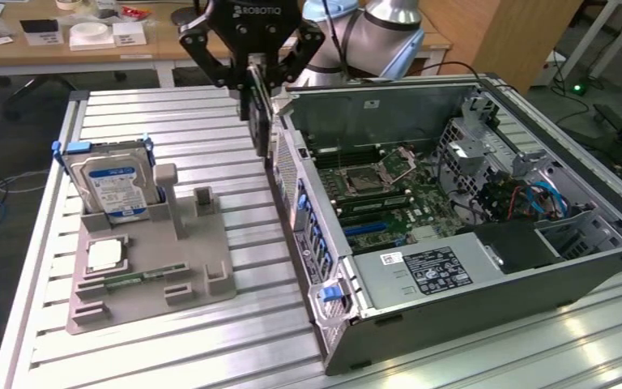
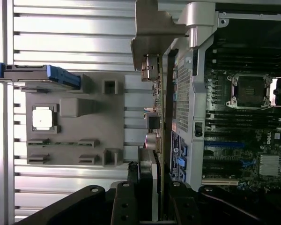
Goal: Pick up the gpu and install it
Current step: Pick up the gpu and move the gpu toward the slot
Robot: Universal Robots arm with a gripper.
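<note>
While I hang above the slatted aluminium table, the open computer case lies on its side toward the exterior view's right, with the motherboard exposed. The grey fixture plate rests on the table toward the exterior view's left, well apart from the case. A hard drive with a blue-white label stands upright in the plate's far holder.

My gripper is clenched on the gpu, one finger on each face. The card hangs on edge below the fingers, over the table, just beside the case's outer rear panel and outside the case. In the wrist view, its silver bracket points away from me.

A processor chip and a narrow green memory stick sit in the plate's near pockets.
</note>
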